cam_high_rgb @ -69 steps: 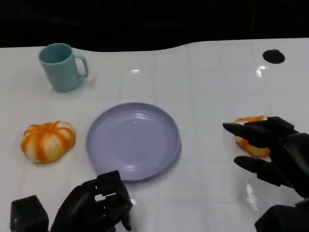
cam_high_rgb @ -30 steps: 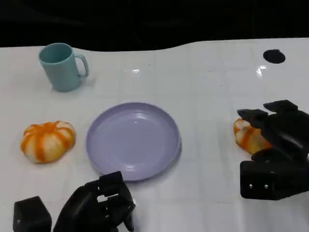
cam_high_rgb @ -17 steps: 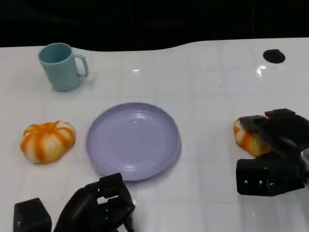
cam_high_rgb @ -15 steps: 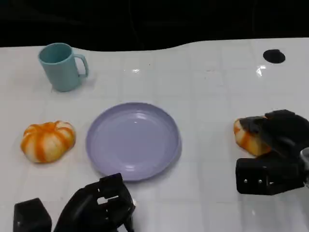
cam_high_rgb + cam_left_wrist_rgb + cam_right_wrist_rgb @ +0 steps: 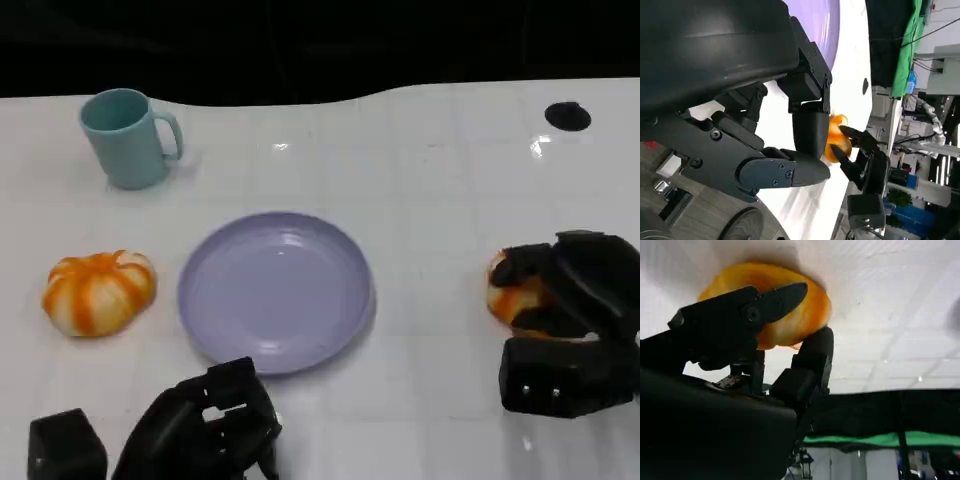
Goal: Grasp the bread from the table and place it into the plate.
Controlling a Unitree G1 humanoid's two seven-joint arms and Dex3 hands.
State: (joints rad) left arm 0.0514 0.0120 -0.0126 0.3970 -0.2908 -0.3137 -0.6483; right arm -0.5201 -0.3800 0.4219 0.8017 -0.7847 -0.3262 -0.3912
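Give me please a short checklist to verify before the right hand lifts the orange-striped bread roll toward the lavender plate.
1. Right hand wraps the orange-striped bread roll: ok, its fingers lie over and beside the roll.
2. Grip firm enough to lift: cannot tell; the roll sits on the white table.
3. Round lavender plastic plate has room: ok, nothing lies in it.
4. Path from roll to plate: ok, bare table between them.
5. Left hand away from plate: not ok, it sits at the plate's near rim.
6. Teal mug and second orange-striped roll off the path: ok.
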